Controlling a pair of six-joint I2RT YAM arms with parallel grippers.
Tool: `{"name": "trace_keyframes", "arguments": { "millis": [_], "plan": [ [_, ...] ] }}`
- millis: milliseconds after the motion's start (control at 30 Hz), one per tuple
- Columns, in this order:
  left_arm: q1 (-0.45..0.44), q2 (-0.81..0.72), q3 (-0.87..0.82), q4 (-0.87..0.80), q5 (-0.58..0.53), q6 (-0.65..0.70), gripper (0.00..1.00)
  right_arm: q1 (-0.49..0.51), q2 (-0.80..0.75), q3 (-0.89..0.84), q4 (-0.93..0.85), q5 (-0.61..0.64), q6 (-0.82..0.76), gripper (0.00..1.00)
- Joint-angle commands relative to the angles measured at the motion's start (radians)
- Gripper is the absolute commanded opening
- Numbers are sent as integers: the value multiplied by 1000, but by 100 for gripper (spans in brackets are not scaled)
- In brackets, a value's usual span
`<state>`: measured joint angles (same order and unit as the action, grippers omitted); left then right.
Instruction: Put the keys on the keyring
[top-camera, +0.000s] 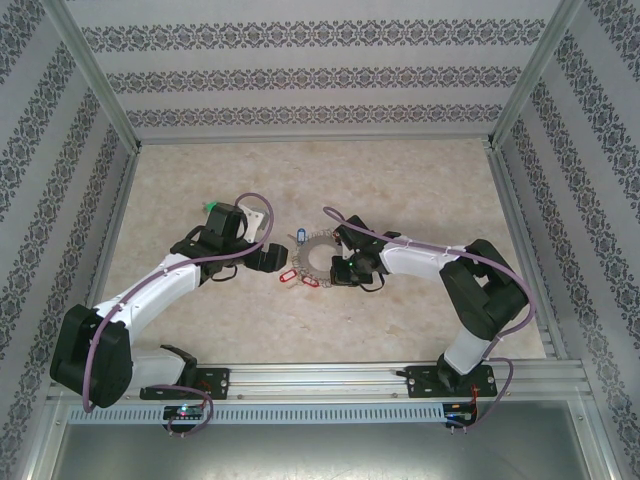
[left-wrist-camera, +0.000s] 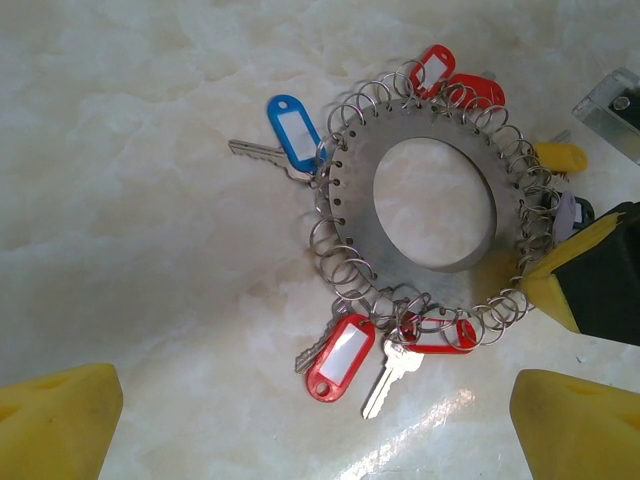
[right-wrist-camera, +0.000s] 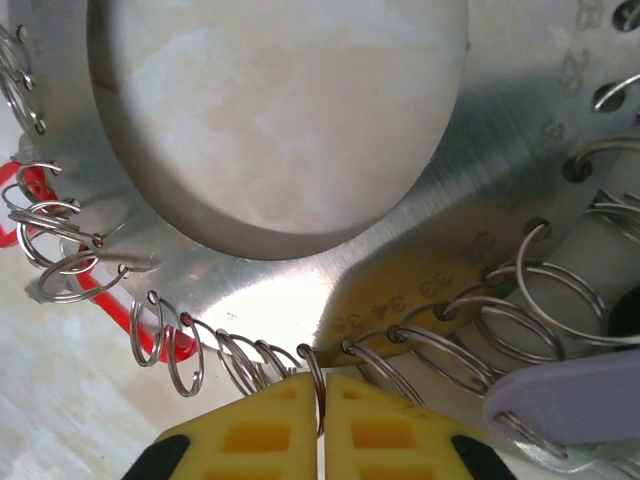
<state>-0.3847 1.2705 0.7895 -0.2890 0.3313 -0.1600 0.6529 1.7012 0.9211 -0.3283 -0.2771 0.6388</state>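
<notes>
Between the right fingers (right-wrist-camera: 290, 440), pressed tight together, a wire loop (right-wrist-camera: 318, 385) on the keyring's rim is being pinched. Just beyond them the keyring (right-wrist-camera: 400, 230) is lying flat on the bench (right-wrist-camera: 280, 100), its grey plate pierced along the edge with holes that are carrying more loops, and a purple tag (right-wrist-camera: 570, 395) is resting beside the fingers at the right of that view. Low in the left wrist view the left fingers (left-wrist-camera: 55, 420) are standing wide apart, holding nothing and stopping short of the keyring (left-wrist-camera: 350, 200). Nearest them a red tag (left-wrist-camera: 340, 358) and a silver key (left-wrist-camera: 390, 372) are trailing off the near rim; a blue tag (left-wrist-camera: 293, 130) with its key is sticking out to the left, two more red tags are lying at the far rim, and a yellow tag (left-wrist-camera: 560, 155) is showing at the right, above the right fingers (left-wrist-camera: 560, 285), which are touching the plate's edge. From above, the keyring (top-camera: 318, 247) is sitting mid-bench (top-camera: 200, 320) between both pairs of fingers, the left fingers (top-camera: 272, 258) near but apart, the right fingers (top-camera: 345, 268) touching it
</notes>
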Motion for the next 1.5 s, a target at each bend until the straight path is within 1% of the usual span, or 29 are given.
{"name": "trace_keyframes", "arguments": {
  "millis": [0, 67, 133, 167, 233, 300, 367, 433, 533, 567, 600, 633, 667, 700, 800, 867, 967, 1100, 1167, 1267, 1367, 1467],
  "plan": [
    [-15, -13, -6, 14, 37, 29, 99, 11, -4, 17, -15, 30, -1, 5],
    [-15, -44, -47, 93, 89, 27, 99, 11, -30, 27, -20, 23, 11, 3],
    [-16, -86, -107, 252, 171, 43, 100, 11, -58, 44, -28, 18, 27, 0],
    [-18, -105, -140, 335, 193, 53, 100, 10, -73, 51, -35, 18, 35, 0],
    [-24, -137, -223, 535, 218, 95, 100, 11, -104, 72, -50, 25, 52, 0],
    [-25, -144, -296, 693, 232, 133, 100, 11, -134, 81, -58, 38, 67, 0],
    [-25, -122, -318, 760, 260, 179, 100, 11, -164, 89, -61, 46, 78, 0],
    [-31, -86, -287, 731, 326, 228, 100, 11, -189, 102, -69, 53, 80, 0],
    [-55, -62, -238, 689, 393, 294, 100, 8, -222, 132, -100, 70, 78, 0],
    [-72, -55, -219, 662, 409, 348, 99, 3, -227, 144, -107, 67, 83, 0],
    [-99, -53, -195, 608, 412, 433, 97, -3, -228, 161, -124, 54, 97, 0],
    [-132, -50, -169, 560, 379, 504, 97, -12, -226, 180, -134, 31, 115, 0],
    [-153, -44, -149, 536, 348, 543, 96, -19, -226, 197, -140, 12, 133, 0],
    [-170, -35, -132, 530, 335, 570, 93, -22, -226, 218, -154, 3, 151, 0],
    [-188, 2, -104, 573, 301, 583, 84, -25, -232, 271, -191, -12, 181, 0],
    [-192, 34, -100, 618, 278, 585, 83, -29, -240, 293, -201, -26, 172, 0],
    [-192, 81, -83, 643, 270, 584, 84, -28, -270, 287, -194, -12, 69, 0],
    [-192, 98, -76, 662, 264, 591, 87, -32, -313, 282, -175, -11, -174, 0],
    [-191, 92, -72, 659, 262, 591, 87, -36, -335, 278, -161, -16, -271, 0],
    [-192, 80, -59, 651, 289, 581, 86, -45, -368, 240, -89, -91, -399, 0],
    [-192, 68, -23, 609, 338, 567, 82, -48, -395, 200, -28, -93, -486, 0],
    [-190, 29, -1, 574, 363, 541, 82, -59, -416, 174, 23, -94, -574, 0]
  ]
}}
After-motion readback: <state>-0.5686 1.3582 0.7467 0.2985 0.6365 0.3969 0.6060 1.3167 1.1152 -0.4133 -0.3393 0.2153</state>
